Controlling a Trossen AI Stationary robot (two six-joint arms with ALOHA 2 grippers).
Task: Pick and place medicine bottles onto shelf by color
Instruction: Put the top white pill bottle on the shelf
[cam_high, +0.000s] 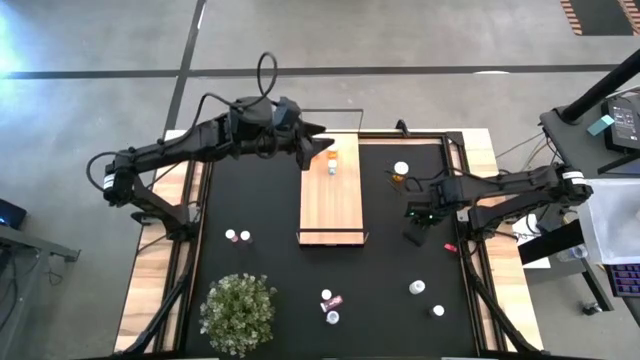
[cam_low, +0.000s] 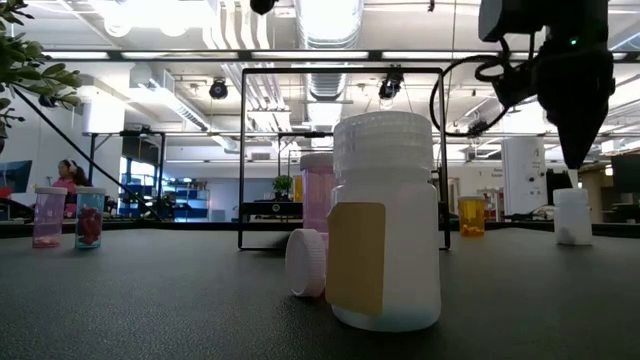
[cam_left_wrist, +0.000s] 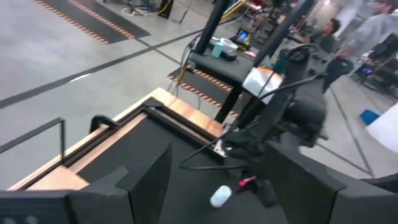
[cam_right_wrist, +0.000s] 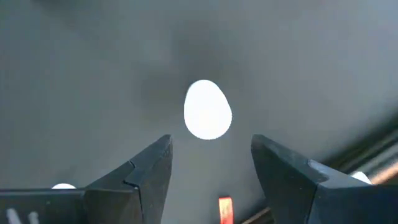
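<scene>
The light wood shelf (cam_high: 330, 200) lies on the black mat (cam_high: 270, 200) and bears one orange bottle with a white cap (cam_high: 332, 163) near its far end. My left gripper (cam_high: 322, 143) hovers open and empty over the shelf's far end; its own view (cam_left_wrist: 217, 149) shows the gap. My right gripper (cam_high: 415, 225) is open, pointing down over a white bottle (cam_right_wrist: 207, 109) that stands on the mat right of the shelf. The bottle shows below the fingertips in the low view (cam_low: 572, 216). The fingers (cam_right_wrist: 149, 168) stand apart from it.
Other bottles stand on the mat: an orange one with a white cap (cam_high: 401, 172) at far right, a pink and a blue one left, three (cam_high: 330, 305) near the front and two white ones (cam_high: 427, 298) front right. A bushy plant (cam_high: 238, 310) stands front left. A small red item (cam_high: 449, 246) lies by the right gripper.
</scene>
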